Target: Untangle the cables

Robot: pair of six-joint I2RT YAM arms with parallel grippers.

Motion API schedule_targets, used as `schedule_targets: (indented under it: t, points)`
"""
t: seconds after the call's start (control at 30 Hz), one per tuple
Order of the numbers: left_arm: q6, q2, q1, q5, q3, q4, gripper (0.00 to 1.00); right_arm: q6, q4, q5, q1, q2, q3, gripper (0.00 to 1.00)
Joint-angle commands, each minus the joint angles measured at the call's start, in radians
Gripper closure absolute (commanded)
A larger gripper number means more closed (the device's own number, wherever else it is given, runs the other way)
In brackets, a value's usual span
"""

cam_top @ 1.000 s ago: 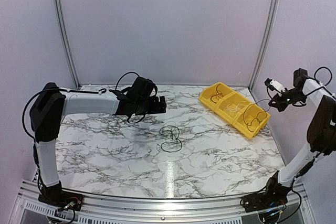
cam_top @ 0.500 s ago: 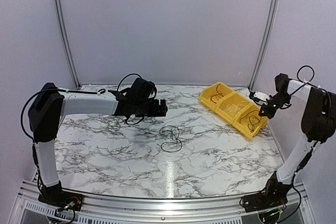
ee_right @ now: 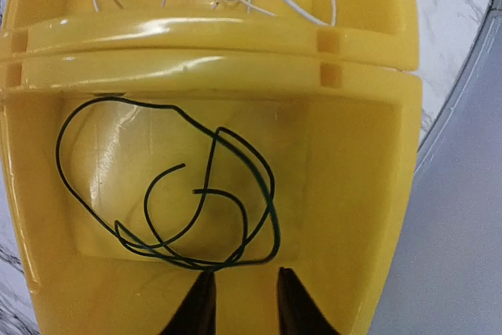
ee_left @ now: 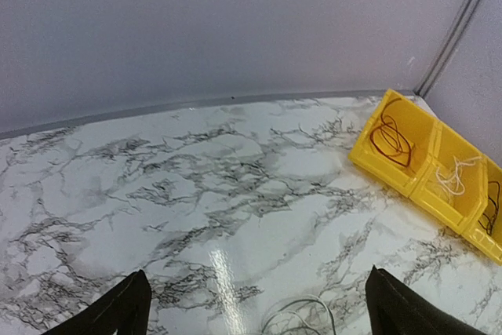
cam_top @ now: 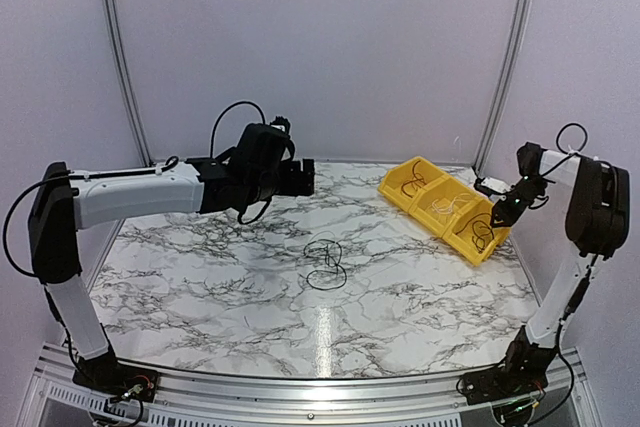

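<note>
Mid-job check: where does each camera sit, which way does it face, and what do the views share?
Top external: above and behind the bases, looking down over the marble table; shows both arms, the left gripper, the right gripper, and the cables at centre.
Left wrist: on the left arm, facing across the table toward the back wall; its fingertips in the bottom corners.
Right wrist: straight down into the end compartment of the yellow bin, with a dark wire; fingertips at the bottom edge.
Shared: all three show the yellow bin.
</note>
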Motion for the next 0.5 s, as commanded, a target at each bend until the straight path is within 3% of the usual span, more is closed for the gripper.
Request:
schedule_targets:
  t: [0.0,0.07,0.13,0.2,0.33,0.47]
  points:
    - [0.037,-0.003,0.004,-0.28,0.1,-0.126,0.01,0.04,-0.065,0.006,0.007,-0.048,0.082,0.63]
    - [0.064,-0.017,0.005,-0.287,0.103,-0.138,0.01,0.047,-0.077,0.004,0.009,-0.079,0.101,0.52]
    - [0.115,-0.026,0.005,-0.258,0.09,-0.109,0.01,0.051,-0.107,0.002,0.016,-0.094,0.136,0.48]
    - [-0.004,-0.028,0.006,-0.344,0.077,-0.108,0.01,0.067,-0.139,-0.005,0.033,-0.098,0.184,0.48]
    - [-0.005,-0.051,0.02,-0.196,-0.016,-0.049,0.01,0.073,-0.161,-0.059,0.118,-0.122,0.259,0.48]
    - [0.018,-0.061,0.02,-0.056,-0.07,-0.039,0.06,0.035,-0.142,-0.146,0.292,-0.171,0.23,0.52]
